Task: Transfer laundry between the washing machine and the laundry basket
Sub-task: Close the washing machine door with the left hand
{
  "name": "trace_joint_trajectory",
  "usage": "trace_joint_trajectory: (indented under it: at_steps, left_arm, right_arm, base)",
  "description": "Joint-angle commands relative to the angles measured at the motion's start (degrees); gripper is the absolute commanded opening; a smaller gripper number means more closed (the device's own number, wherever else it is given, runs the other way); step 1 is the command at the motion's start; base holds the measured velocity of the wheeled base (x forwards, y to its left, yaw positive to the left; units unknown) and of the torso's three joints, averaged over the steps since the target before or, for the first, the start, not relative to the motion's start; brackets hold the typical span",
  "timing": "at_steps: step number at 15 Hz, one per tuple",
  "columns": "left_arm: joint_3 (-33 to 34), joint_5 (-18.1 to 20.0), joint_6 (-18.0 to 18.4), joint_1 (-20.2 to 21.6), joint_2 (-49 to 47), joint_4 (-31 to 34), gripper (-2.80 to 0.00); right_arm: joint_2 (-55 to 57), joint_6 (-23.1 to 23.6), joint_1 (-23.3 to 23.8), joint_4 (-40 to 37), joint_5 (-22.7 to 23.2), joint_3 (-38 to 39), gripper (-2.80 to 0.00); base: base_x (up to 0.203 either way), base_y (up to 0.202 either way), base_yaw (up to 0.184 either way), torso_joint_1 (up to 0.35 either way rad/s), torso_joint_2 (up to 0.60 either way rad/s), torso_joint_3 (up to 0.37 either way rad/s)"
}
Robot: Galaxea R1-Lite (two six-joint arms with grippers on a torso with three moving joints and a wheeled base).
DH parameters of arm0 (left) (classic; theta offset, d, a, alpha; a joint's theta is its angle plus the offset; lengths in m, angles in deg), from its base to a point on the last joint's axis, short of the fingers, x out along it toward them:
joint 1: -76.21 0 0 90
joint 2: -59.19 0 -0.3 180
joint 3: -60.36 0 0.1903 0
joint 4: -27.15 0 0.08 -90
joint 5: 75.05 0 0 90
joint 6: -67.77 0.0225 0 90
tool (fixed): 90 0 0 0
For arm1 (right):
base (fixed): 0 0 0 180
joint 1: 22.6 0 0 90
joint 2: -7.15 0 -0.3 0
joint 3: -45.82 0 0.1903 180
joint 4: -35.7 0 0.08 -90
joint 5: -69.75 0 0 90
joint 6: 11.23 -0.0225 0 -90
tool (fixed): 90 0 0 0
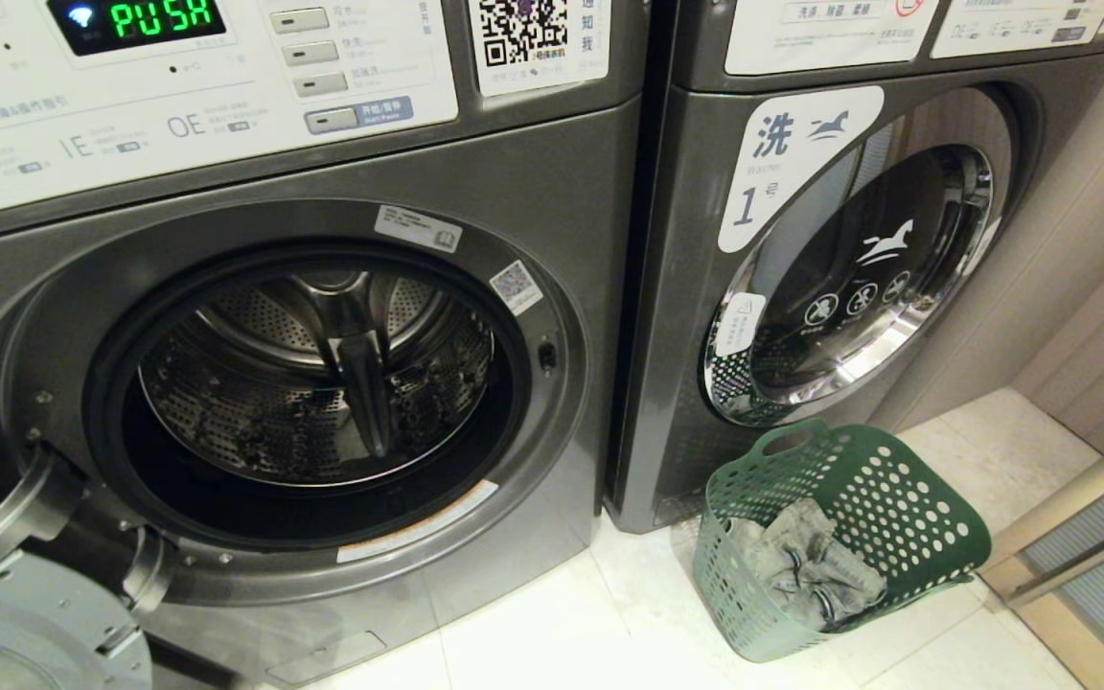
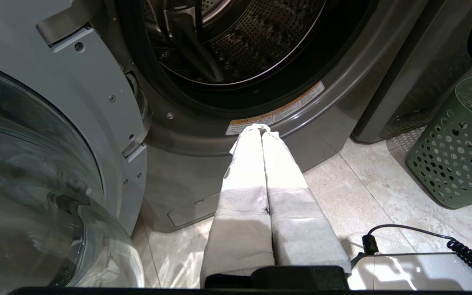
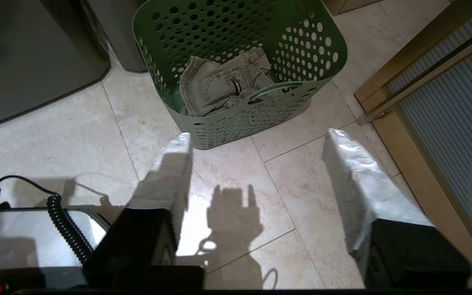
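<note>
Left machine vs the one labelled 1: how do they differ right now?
Door: the left washing machine stands open, its door swung aside; the machine labelled 1 is shut behind chrome-rimmed glass. Inside: the left one's perforated drum shows with no laundry visible; the other's is hidden by dark glass. Both are dark grey front-loaders.

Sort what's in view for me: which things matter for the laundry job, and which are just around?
Job:
- laundry, lying in the basket
- green basket on the floor
- open washer, drum empty
- right gripper, open, short of the basket

Around:
- left gripper, shut, parked by the washer
- closed washer marked 1
</note>
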Motion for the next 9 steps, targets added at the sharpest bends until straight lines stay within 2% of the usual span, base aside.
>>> trace_joint_trajectory:
  at_steps: [1, 6, 9]
  left_arm:
    - [0.00, -0.01, 0.02, 0.00, -0.01, -0.01, -2.80]
    - [0.00, -0.01, 0.02, 0.00, -0.01, -0.01, -2.80]
    - [0.00, -0.01, 0.02, 0.00, -0.01, -0.01, -2.80]
  right_arm:
    - [-2.17, 0.23, 1.62, -0.26, 1.10, 0.00, -2.80]
    - [-14.12, -0.04, 4.59, -5.40, 7.76, 0.00, -2.80]
    - [-23.21, 0.57, 3.56, -7.75, 8.44, 0.00, -2.80]
  base:
    - [0.000, 0.000, 0.000, 0.000, 0.00, 0.000]
    - [0.000, 0.000, 0.000, 0.000, 0.00, 0.000]
    - [0.000, 0.000, 0.000, 0.000, 0.00, 0.000]
